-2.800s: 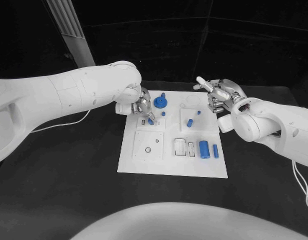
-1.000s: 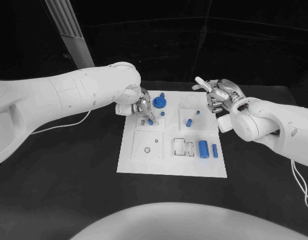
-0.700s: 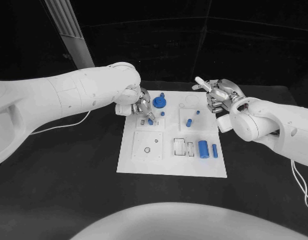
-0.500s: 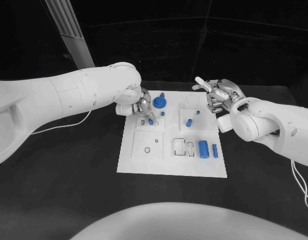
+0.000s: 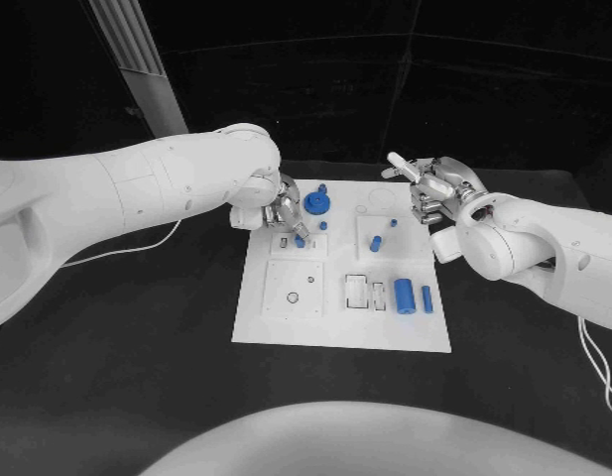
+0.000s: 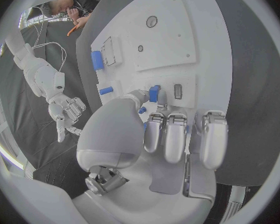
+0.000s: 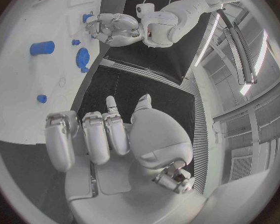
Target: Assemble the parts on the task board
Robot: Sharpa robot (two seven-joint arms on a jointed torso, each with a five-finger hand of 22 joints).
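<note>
Head view, left hand [image 5: 280, 210] pinching half-hidden blue part [image 5: 300, 239], right hand [image 5: 431, 188] empty, fingers apart

Dim dark surround; bright white task board [image 5: 343, 297]; fisheye edges bend.

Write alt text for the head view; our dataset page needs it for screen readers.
The left hand pinches a small blue part on the white task board, while the right hand hovers empty by its far right corner. Other blue parts lie across it.
</note>
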